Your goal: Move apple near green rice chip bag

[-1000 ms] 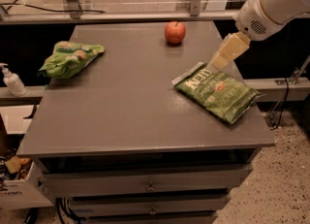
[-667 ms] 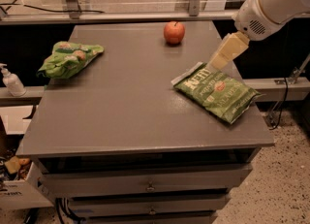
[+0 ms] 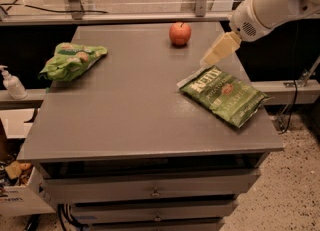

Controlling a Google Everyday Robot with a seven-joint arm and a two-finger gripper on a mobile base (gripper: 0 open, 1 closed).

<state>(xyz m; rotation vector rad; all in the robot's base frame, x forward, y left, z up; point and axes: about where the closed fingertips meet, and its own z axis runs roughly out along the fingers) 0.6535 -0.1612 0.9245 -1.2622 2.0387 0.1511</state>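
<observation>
Step in hand: approach, nothing grasped yet. The apple sits upright at the far middle of the bench, untouched, well apart from the green rice chip bag, which lies crumpled at the far left edge. The gripper hangs in the air just right of the apple and a little nearer the camera, above the top corner of the dark-green bag (the flat one with white lettering, not the target). It holds nothing. Fingers apart or together, I cannot tell from this angle; it reads as one tan wedge. Arm pose: the white forearm comes in from the upper right, wrist tilted so the gripper points down and to the left, toward the bench top between the apple and the dark-green bag. Next move, as I judge it: swing left and slightly away to get over the apple, drop around it, close, lift, then carry it across the bench to the left and set it down just beside the light-green bag. Risk: the apple is round and could roll off the far edge if nudged. A pump bottle stands on a ledge off the bench's left side, out of the way.
</observation>
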